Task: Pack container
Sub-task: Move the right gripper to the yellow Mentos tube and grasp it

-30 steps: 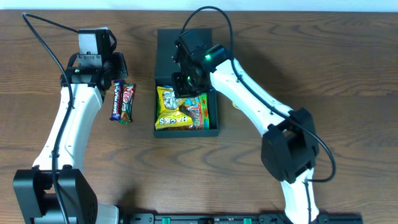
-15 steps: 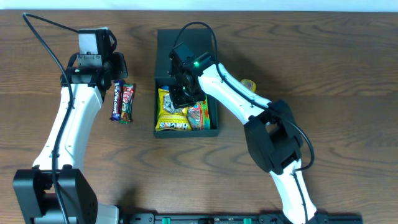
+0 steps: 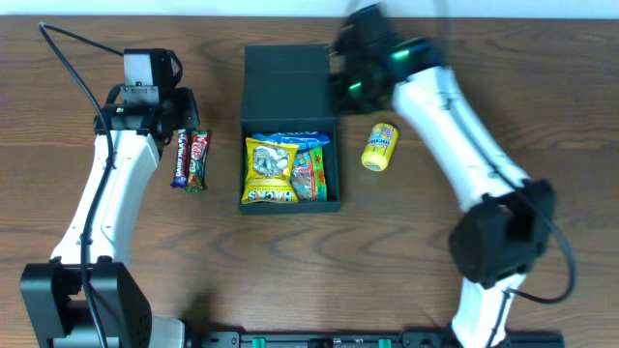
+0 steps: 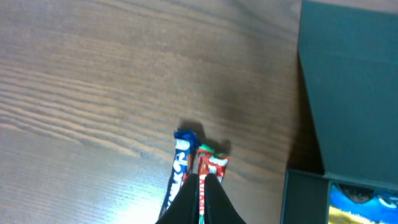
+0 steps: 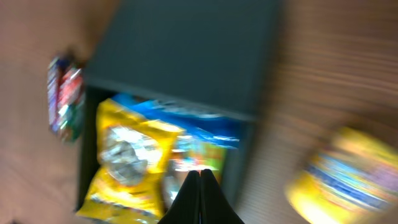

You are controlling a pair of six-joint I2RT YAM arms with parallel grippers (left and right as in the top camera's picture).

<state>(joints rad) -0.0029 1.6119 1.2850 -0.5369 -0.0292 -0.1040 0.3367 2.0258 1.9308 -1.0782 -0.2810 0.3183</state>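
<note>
The container (image 3: 338, 176) is a dark teal box at mid-table, its flap lid (image 3: 288, 82) laid open toward the back. Inside lie a yellow packet (image 3: 269, 169), a red-green packet (image 3: 311, 174) and a blue packet (image 3: 290, 138). My right gripper (image 3: 346, 89) is blurred beside the lid's right edge; in the right wrist view it (image 5: 200, 173) is shut and empty, over the box's right wall (image 5: 241, 155). My left gripper (image 4: 200, 178) is shut, hovering over a blue bar (image 4: 181, 158) and a red bar (image 4: 213, 169) left of the box.
A yellow can-like snack (image 3: 379, 146) lies on the wood right of the box, blurred in the right wrist view (image 5: 348, 174). The two bars (image 3: 190, 159) lie side by side between the left arm and the box. The table's far edge runs behind the lid.
My right arm has swung up and out of the box's inside to the lid's right edge, uncovering the packets and the yellow snack. The left arm has not moved.
</note>
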